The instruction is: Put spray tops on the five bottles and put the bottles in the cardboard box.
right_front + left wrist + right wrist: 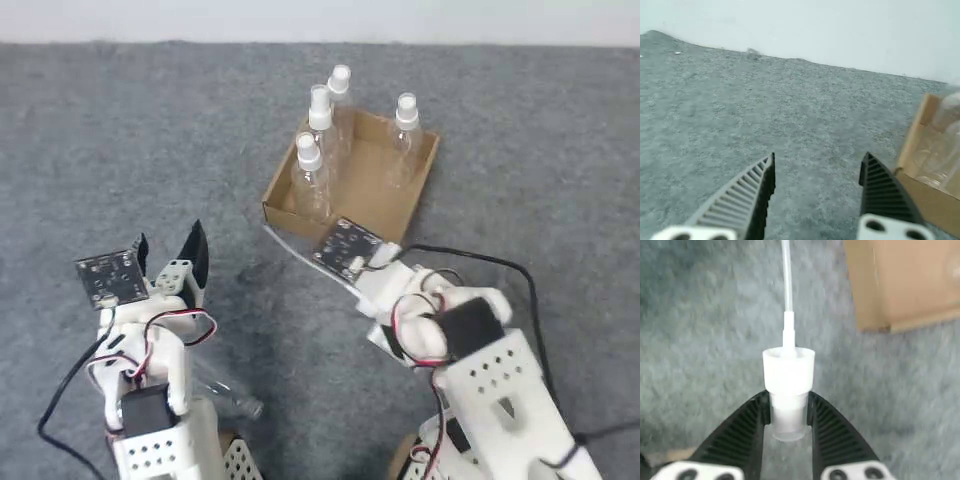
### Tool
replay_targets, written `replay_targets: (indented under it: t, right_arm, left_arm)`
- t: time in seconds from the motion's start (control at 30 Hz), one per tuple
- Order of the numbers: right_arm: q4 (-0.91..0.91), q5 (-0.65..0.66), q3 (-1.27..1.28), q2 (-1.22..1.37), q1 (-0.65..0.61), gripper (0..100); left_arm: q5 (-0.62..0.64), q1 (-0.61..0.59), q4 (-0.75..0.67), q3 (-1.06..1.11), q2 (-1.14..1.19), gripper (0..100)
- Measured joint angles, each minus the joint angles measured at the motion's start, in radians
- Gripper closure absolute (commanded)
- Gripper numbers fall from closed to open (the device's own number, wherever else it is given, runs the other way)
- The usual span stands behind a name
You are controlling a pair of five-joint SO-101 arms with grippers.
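Jaws on my right gripper (pixel 788 401) are clamped on a white spray top (pixel 788 371), gripping it below the collar. Its thin dip tube (pixel 786 275) points away from the wrist over the grey carpet (pixel 700 315). Jaws on my left gripper (pixel 817 182) stand wide apart with nothing between them, hovering over bare carpet near the cardboard box (pixel 365 195). Four capped bottles (pixel 318 120) stand upright in that box. The fifth bottle (pixel 222 392) lies on its side, uncapped as far as I can tell, close by the left arm's base and well apart from the box. I judge the step in hand to be fitting this last top. To do it well I would have the left arm take the bottle around its body and hold it steady with the neck free. Then I would line the tube up with the mouth before lowering, since a tube this thin will likely bend or skate off the rim if it arrives tilted. Only once the collar seats should I let go
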Motion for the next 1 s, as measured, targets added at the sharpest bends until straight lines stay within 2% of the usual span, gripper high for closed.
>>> replay_targets:
  t: [0.33, 0.57, 0.63, 0.83, 1.0]
  right_arm:
    - [-0.244, -0.002, 0.000, 0.315, -0.089, 99.2]
    - [-0.344, -0.002, 0.000, 0.425, -0.120, 99.0]
    - [-0.351, -0.002, 0.000, 0.428, -0.120, 94.7]
    - [-0.348, -0.002, 0.000, 0.428, -0.120, 68.2]
    - [-0.325, -0.002, 0.000, 0.428, -0.118, 69.3]
  left_arm:
    - [0.000, -0.038, 0.000, 0.000, 0.000, 74]
    - [0.000, -0.040, 0.000, 0.000, 0.000, 74]
    - [0.000, -0.040, 0.000, 0.000, 0.000, 74]
    - [0.000, -0.040, 0.000, 0.000, 0.000, 74]
    - [0.000, -0.040, 0.000, 0.000, 0.000, 74]
